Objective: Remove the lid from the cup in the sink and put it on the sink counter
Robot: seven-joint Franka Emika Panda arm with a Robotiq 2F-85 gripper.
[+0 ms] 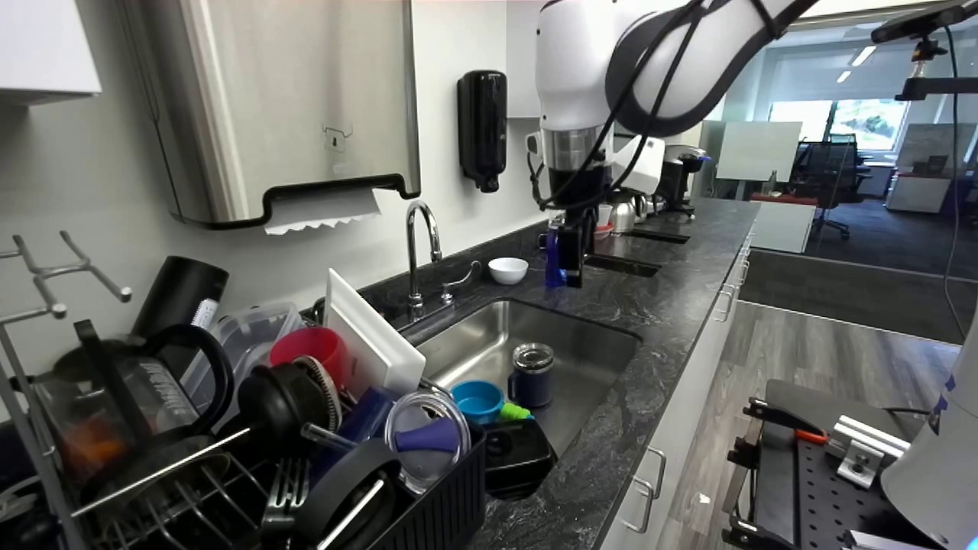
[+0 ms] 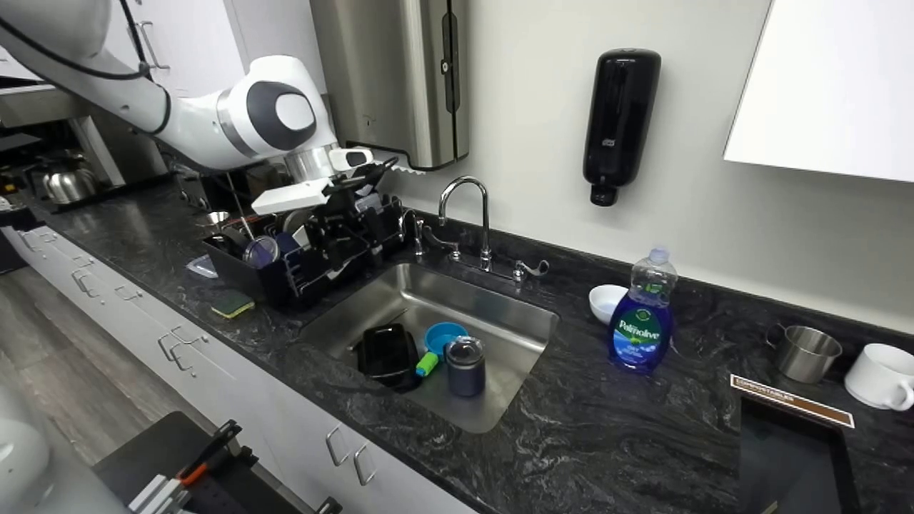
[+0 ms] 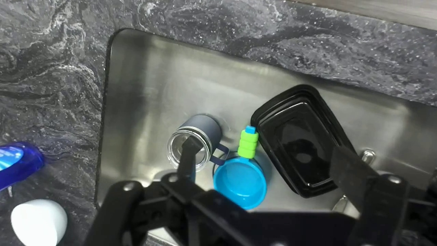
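In the wrist view, your pincer (image 3: 265, 153) is standing wide and holding nothing, 1 of its 2 fingers (image 3: 187, 159) crossing the lid (image 3: 177, 147) by line of sight. That see-through lid is sitting on the mouth of the cup (image 3: 208, 126), which is standing in the sink (image 3: 160, 85). You should be centring the pincer over the lid, checking that the gap is really spanning it, then lowering until the tips are flanking only its edge; going deeper means risking a grip on the cup itself. While lifting, you should be watching whether the cup is rising too, since the lid may be fitting snugly. The cup's handle (image 3: 221, 153) is pointing towards a blue pan (image 3: 240, 182) with a green grip (image 3: 248, 145), and a black tub (image 3: 290, 133) is lying just beside that grip; a low finger could be bumping them.

In an exterior view, the pincer is hanging well above the cup, hiding part of the soap bottle (image 1: 552, 267). The tap (image 1: 412, 260) is arching on the wall side, so you should be steering away from it.

In an exterior view, the pincer is showing in front of the dish rack (image 2: 243, 277). The soap bottle and a white bowl (image 2: 605, 301) are standing on the counter (image 2: 571, 435); the stretch before them is looking handiest for the lid.
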